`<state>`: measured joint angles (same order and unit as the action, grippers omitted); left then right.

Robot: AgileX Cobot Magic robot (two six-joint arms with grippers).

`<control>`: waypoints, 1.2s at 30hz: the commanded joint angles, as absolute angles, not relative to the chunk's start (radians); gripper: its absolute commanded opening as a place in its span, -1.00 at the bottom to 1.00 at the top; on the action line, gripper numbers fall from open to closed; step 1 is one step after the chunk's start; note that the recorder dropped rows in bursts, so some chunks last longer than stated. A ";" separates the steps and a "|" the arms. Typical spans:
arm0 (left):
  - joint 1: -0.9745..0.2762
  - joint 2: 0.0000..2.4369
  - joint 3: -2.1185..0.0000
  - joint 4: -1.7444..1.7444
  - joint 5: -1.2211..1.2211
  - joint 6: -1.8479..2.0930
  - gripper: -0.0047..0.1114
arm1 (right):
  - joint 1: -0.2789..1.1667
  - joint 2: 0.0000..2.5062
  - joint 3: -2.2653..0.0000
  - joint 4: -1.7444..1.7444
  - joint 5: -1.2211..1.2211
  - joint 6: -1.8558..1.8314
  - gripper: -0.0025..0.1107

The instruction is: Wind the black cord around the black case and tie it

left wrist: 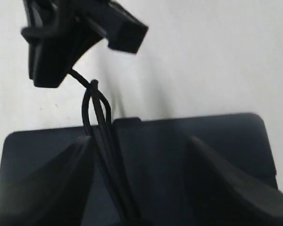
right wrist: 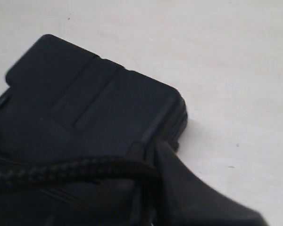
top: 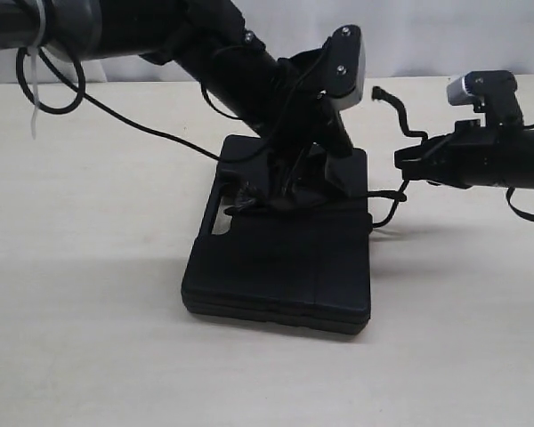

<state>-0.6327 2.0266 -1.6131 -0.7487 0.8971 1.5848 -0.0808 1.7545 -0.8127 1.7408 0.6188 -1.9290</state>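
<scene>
Left of the black case (top: 285, 258), the left arm (top: 205, 44) slants down from high over the table (top: 89, 311) and ends above the case's far half. The case lies flat on the table, with its handle cutout (top: 221, 227) on its left edge.

Over that far half sits the left pincer (left wrist: 139, 141). Its fingers (left wrist: 61, 188) are spread well apart and hold nothing. Several strands of the black cord (right wrist: 75, 168) run across the case's face between them, nearer one finger than the other. Whether they touch that finger is hard to tell. Past the case's right edge the strands draw together, and a single strand leads on to the right pincer (top: 402, 162).

At the case's right edge the cord comes off the face, sags in a small loop just beside that edge, and rises to the right pincer. This pincer hangs just off the case's right side, above the table. Its jaws are together, clamped on the cord. The right wrist view shows the braided cord stretched over the case and running straight into the pincer's finger (right wrist: 193, 193).

A loose length of cord curls upward from that pincer, beyond the case's far right corner. The right arm (top: 498, 156) stretches away to the right of the case.
</scene>
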 commanded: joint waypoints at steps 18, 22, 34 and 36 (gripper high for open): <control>-0.636 2.103 -1.559 -0.498 0.782 1.454 -0.92 | -0.082 1.599 -0.826 1.744 0.989 -1.924 -0.88; -0.636 2.106 -1.559 -0.394 0.808 1.384 -0.92 | -0.082 1.579 -0.826 1.744 0.911 -1.924 -0.88; -0.652 2.157 -1.559 -0.405 0.905 1.460 -0.92 | -0.082 1.579 -0.824 1.744 0.705 -1.922 -0.88; -0.652 2.102 -1.559 -0.485 0.868 1.460 -0.92 | -0.082 1.579 -0.824 1.744 0.705 -1.922 -0.88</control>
